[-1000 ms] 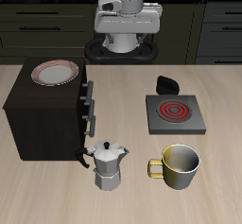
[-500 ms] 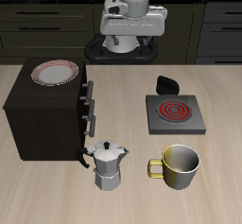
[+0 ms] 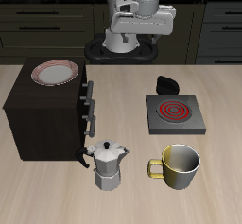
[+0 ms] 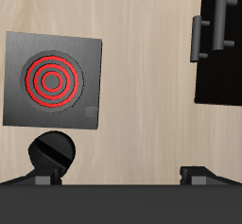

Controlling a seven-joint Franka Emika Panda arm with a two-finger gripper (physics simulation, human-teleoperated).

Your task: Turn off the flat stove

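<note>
Since the coil burner (image 3: 172,108) glows red, the gripper (image 3: 142,25), fingers apparently spread wide, should descend squarely over the flat stove's (image 3: 194,124) black knob (image 3: 166,83) before twisting.

Pale wood-grain table (image 3: 38,195) carrying five things. Large dark-brown box (image 3: 45,112), side handles facing the table's middle, stands at one side. Low grey square flat stove (image 3: 174,114), spiral coil glowing red, lies opposite, well apart from it. Small black rounded object (image 3: 166,83) sits just behind the stove. Silver moka pot (image 3: 109,164) and yellow metal mug (image 3: 178,166) stand side by side near the front edge.
</note>
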